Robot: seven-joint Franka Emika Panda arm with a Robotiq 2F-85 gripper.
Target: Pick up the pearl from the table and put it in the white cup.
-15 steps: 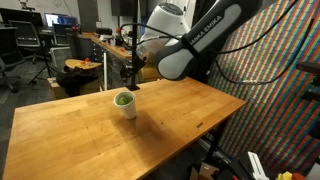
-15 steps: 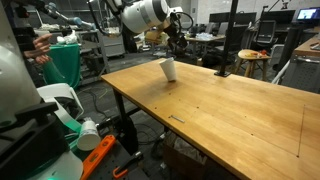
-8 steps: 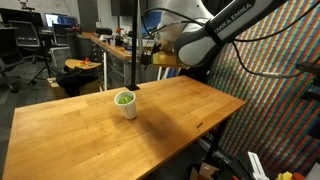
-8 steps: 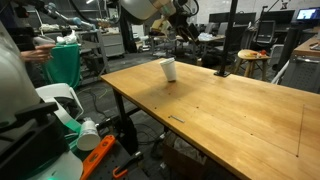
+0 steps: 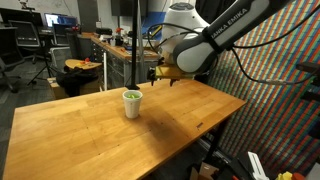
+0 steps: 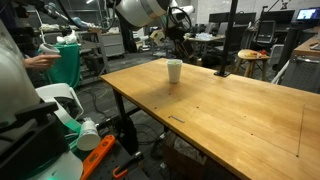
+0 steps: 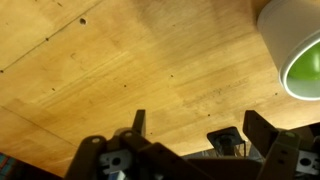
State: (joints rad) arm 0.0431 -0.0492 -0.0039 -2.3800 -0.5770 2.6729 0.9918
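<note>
Robot gripper point(image 5: 165, 74) hanging in the air near the white cup point(image 5: 132, 107), higher than its rim and off to one side, touching nothing. In the wrist view your fingers point(image 7: 138, 124) stand well apart with only bare wood and the foot of a black stand between them: the gripper is wide open and carries nothing. The pearl point(image 5: 131, 97), a small yellowish-green pear-like fruit, lies inside the cup, its top showing just below the rolled rim, so the placing looks done. Should you need to take the pearl again, expect it to be light, firm and smooth, likely to slip or roll; close across its widest part and come straight down into the cup's mouth. The cup looks paper-thin: probably very light, easy to tip with a brush of a finger, easy to crush if squeezed. It stands upright on a large table point(image 5: 80, 140) of pale wooden planks, flat and matte, dotted with a few small dark holes, and sits nearer the table's far side in both exterior views. Behind the cup lies a cluttered workshop of benches and equipment; well apart from the cup, past the table's edge, stands a panel of dense multicoloured pattern point(image 5: 285, 80), and a person's bare hand and forearm are at the margin of an exterior view.
</note>
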